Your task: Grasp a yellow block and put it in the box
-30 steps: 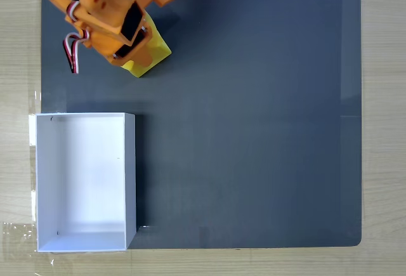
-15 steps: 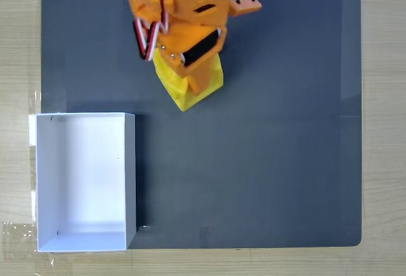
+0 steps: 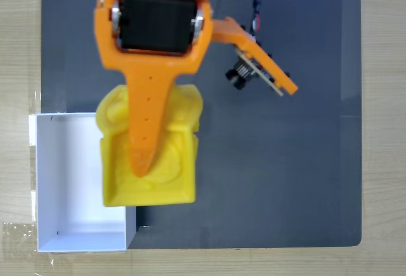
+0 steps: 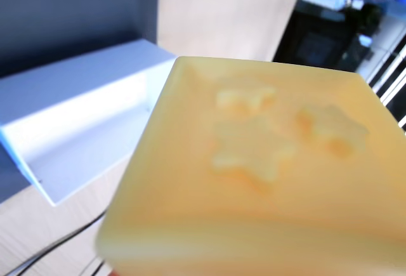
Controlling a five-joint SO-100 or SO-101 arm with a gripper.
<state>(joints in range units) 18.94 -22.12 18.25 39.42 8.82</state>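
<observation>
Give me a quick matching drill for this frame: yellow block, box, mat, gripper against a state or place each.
Things:
1. yellow block
2. box
3. dark mat
4. gripper

States:
A. white, open-topped, at the mat's left edge in the fixed view
B. orange, shut on its load
C. lifted, overlapping the box's right wall in the fixed view
D. flat grey surface on the wooden table

Pairs: 1-C, 2-A, 3-D, 4-B

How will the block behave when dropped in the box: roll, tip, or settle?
The block looks rigid, flat-faced plastic, so it probably won't roll. It hangs over the box wall, so it might catch the rim and tip. Held aloft by the end effector, it's likely light.
</observation>
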